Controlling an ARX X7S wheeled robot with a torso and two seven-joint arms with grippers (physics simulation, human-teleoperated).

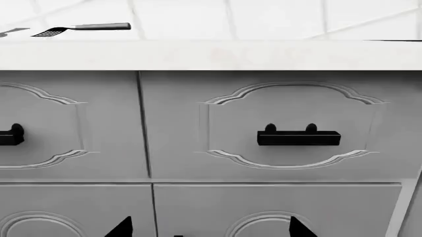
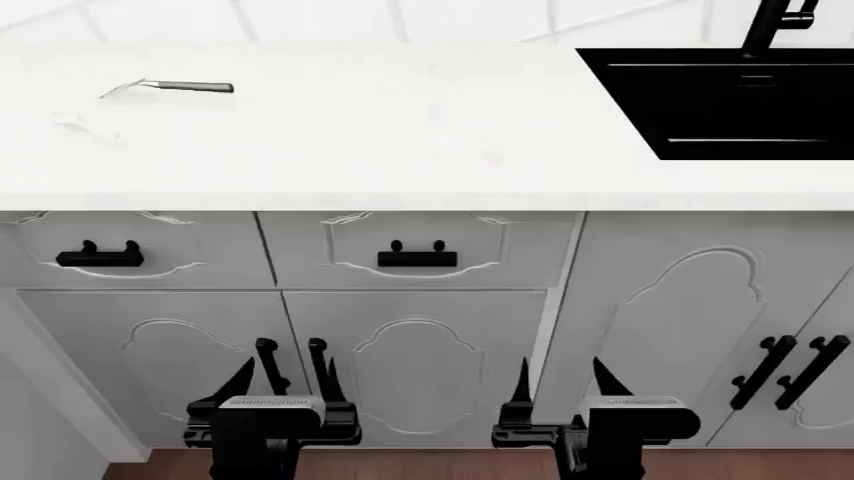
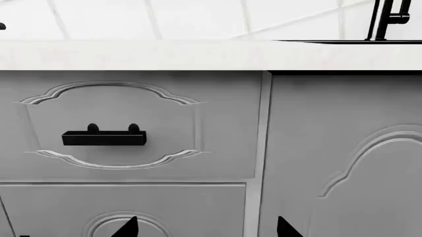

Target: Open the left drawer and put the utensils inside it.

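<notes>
– Grippers first: how do they stand?
– Left gripper [image 2: 291, 352] has its fingers spread with nothing between them; right gripper [image 2: 558, 372] is spread slightly less wide and is likewise bare. Both hang below the countertop [image 2: 400, 150], in front of the cabinet doors [image 2: 414, 370], touching nothing.
– And on the countertop itself?
– A black sink [image 2: 627, 100] is sunk into its right part. Both utensils lie far from the sink, on the left part.
– Where is the left drawer?
– The left drawer [image 2: 200, 250] sits directly under the countertop's front edge, at the left end, shut flush with its neighbour. A second drawer [image 2: 534, 250] is beside it, under the countertop's middle. The left drawer's black bar handle [image 2: 96, 256] is well apart from both grippers.
– The utensils, exactly?
– The fork [image 2: 171, 87] lies flat near the countertop's back edge, dark handle pointing toward the sink. The spatula [image 2: 83, 125] lies nearer the front edge, apart from the fork; it is white on white, so its outline is faint.
</notes>
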